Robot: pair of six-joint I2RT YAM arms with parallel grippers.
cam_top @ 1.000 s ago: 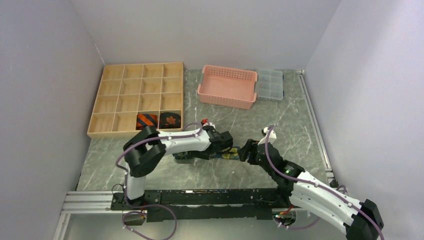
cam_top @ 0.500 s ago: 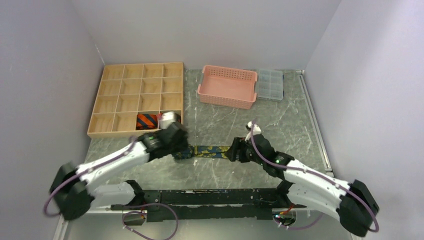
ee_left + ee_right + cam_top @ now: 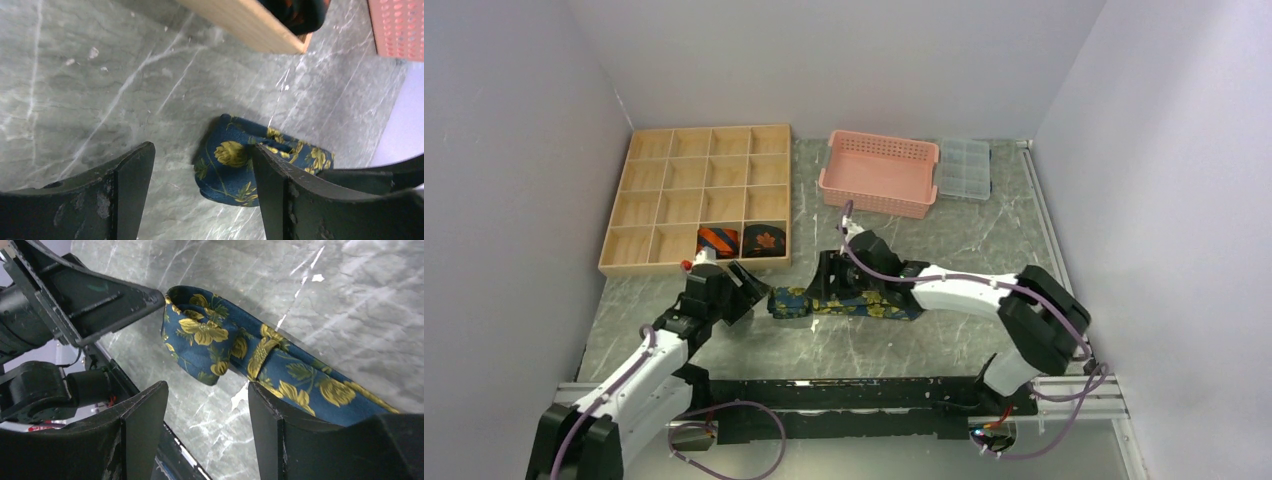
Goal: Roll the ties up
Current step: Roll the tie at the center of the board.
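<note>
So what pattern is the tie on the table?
The tie is navy with yellow flowers; right wrist view.

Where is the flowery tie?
The flowery tie lies mid-table in the top view, its folded end by the left gripper, the right gripper above it.

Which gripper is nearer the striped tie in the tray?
Left. Left gripper sits just in front of the striped tie; right gripper is farther right, over the floral tie.

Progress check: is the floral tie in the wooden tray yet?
No, the floral tie lies on the table, in front of the wooden tray and outside its compartments.
</note>
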